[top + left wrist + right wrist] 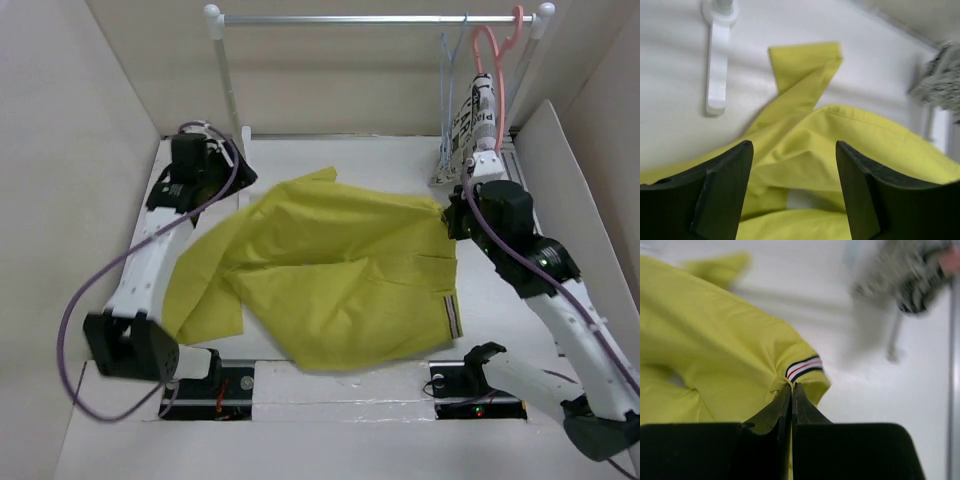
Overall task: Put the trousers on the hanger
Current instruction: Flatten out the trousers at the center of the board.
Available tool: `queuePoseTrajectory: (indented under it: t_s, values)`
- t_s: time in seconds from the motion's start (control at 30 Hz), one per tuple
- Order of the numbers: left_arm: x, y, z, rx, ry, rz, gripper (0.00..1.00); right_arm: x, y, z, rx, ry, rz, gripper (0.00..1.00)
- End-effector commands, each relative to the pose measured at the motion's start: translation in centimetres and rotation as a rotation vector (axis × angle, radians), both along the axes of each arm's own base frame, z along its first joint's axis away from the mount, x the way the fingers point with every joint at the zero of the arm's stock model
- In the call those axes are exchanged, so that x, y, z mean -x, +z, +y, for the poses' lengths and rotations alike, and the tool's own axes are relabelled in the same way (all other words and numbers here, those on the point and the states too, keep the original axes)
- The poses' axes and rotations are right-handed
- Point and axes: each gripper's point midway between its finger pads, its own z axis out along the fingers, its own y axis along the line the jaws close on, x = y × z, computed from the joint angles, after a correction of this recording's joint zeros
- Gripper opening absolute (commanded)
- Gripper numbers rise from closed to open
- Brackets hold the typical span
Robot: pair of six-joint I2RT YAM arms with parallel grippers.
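The mustard-yellow trousers (330,260) lie spread and rumpled across the white table, with the striped waistband trim (452,315) at the right. My right gripper (450,215) is shut on a waistband corner beside the striped trim (802,367); its jaws (791,386) are pressed together on the yellow cloth (715,340). My left gripper (235,168) is open and empty above the far left part of the trousers (805,145); its fingertips (792,150) stand wide apart. The pale-blue wire hanger (449,90) hangs on the rail at the back right.
A white rail (380,18) spans the back on two posts; one foot (716,65) shows in the left wrist view. A pink hanger (495,50) bears a black-and-white printed cloth (474,125) next to the blue hanger. Cardboard walls enclose the table.
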Motion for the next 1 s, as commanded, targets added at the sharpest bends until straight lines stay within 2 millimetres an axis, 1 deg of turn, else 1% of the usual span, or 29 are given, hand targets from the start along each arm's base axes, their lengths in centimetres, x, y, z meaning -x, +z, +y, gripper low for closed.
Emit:
queuePoseTrajectory:
  t_s: [0.0,0.03,0.07,0.1,0.13,0.17,0.2,0.23,0.27,0.3,0.33,0.37,0.4,0.43,0.47,0.5,0.53,0.57,0.6,0.63,0.67,0.7,0.73,0.77,0.8,0.83,0.87,0.9,0.97]
  values:
    - [-2.4,-5.4,-1.9,-0.002,-0.110,0.126,0.64,-3.8,-4.1,-6.4,0.065,-0.266,0.046,0.00]
    - [-2.5,-6.7,-2.0,-0.003,-0.112,0.160,0.66,-4.4,-5.6,-9.6,0.068,-0.367,0.076,0.00]
    - [-2.2,-7.0,-2.2,-0.008,-0.112,0.162,0.66,-4.6,-6.8,-11.0,0.066,-0.405,0.106,0.00]
    - [-1.8,-7.2,-1.7,-0.021,-0.087,0.161,0.67,-4.5,-8.5,-12.5,0.069,-0.448,0.145,0.00]
    - [-1.1,-7.2,-0.1,-0.066,-0.021,0.148,0.71,-4.2,-8.9,-13.9,0.061,-0.489,0.153,0.00]
    - [-0.5,-7.2,0.9,-0.096,0.021,0.146,0.74,-3.7,-9.1,-16.5,0.047,-0.574,0.150,0.00]
    - [0.3,-7.8,1.8,-0.123,0.061,0.167,0.77,-3.4,-9.4,-17.6,0.044,-0.606,0.142,0.00]
    - [1.2,-8.8,3.9,-0.162,0.146,0.185,0.80,-2.9,-8.7,-18.3,0.036,-0.622,0.101,0.09]
    - [1.9,-9.7,4.8,-0.170,0.178,0.210,0.81,-3.1,-8.8,-18.0,0.033,-0.604,0.099,0.28]
    - [2.9,-11.0,6.1,-0.175,0.227,0.257,0.80,-3.6,-8.8,-17.0,0.041,-0.548,0.094,0.46]
    - [4.3,-12.8,7.1,-0.196,0.283,0.298,0.79,-3.9,-9.0,-15.8,0.025,-0.489,0.105,0.71]
    - [4.9,-13.5,7.6,-0.167,0.353,0.316,0.76,-4.3,-9.6,-13.7,-0.012,-0.384,0.132,0.76]
    - [6.2,-14.5,8.1,-0.165,0.404,0.360,0.72,-4.3,-9.8,-11.2,-0.043,-0.269,0.137,0.77]
    - [7.5,-15.7,9.2,-0.174,0.488,0.385,0.64,-4.0,-10.9,-9.5,-0.062,-0.198,0.166,0.76]
    - [9.3,-16.6,9.5,-0.106,0.597,0.431,0.62,-2.6,-10.9,-5.0,-0.101,-0.029,0.149,0.63]
    - [9.6,-16.7,9.6,-0.108,0.602,0.429,0.62,-2.6,-10.9,-4.9,-0.101,-0.027,0.149,0.55]
    - [10.0,-16.9,9.4,-0.072,0.625,0.439,0.66,-1.8,-12.1,-3.8,-0.101,0.007,0.170,0.45]
    - [10.4,-17.1,9.0,0.001,0.668,0.440,0.70,-1.0,-11.8,-3.2,-0.100,0.023,0.146,0.30]
    - [11.3,-17.4,8.5,0.053,0.673,0.441,0.78,0.0,-12.3,-1.3,-0.092,0.089,0.160,0.10]
    - [11.7,-17.6,8.4,0.093,0.695,0.438,0.81,0.5,-13.2,-0.8,-0.074,0.109,0.174,0.07]
    - [11.9,-17.7,8.2,0.135,0.717,0.427,0.85,1.0,-13.5,0.0,-0.063,0.142,0.177,0.07]
    - [11.9,-17.9,7.9,0.204,0.736,0.393,0.91,1.4,-14.0,0.7,-0.036,0.183,0.188,0.11]
    - [11.8,-18.1,7.7,0.236,0.742,0.379,0.94,2.1,-14.4,2.2,-0.017,0.246,0.197,0.17]
    - [11.6,-18.1,7.4,0.271,0.745,0.367,0.96,2.4,-14.7,3.0,-0.003,0.278,0.204,0.23]
    - [11.6,-18.7,6.6,0.327,0.738,0.380,0.99,2.6,-15.3,3.7,0.018,0.305,0.228,0.40]
    - [11.7,-19.2,6.2,0.347,0.733,0.399,0.99,3.2,-15.4,4.8,0.031,0.351,0.236,0.50]
    - [11.8,-19.7,5.9,0.363,0.729,0.420,0.99,3.5,-15.6,5.4,0.039,0.371,0.244,0.57]
    - [12.3,-21.0,5.4,0.364,0.722,0.468,0.99,3.6,-15.6,6.0,0.040,0.390,0.246,0.68]
    - [12.8,-22.5,5.4,0.360,0.738,0.502,0.99,3.8,-16.5,6.5,0.059,0.396,0.278,0.75]
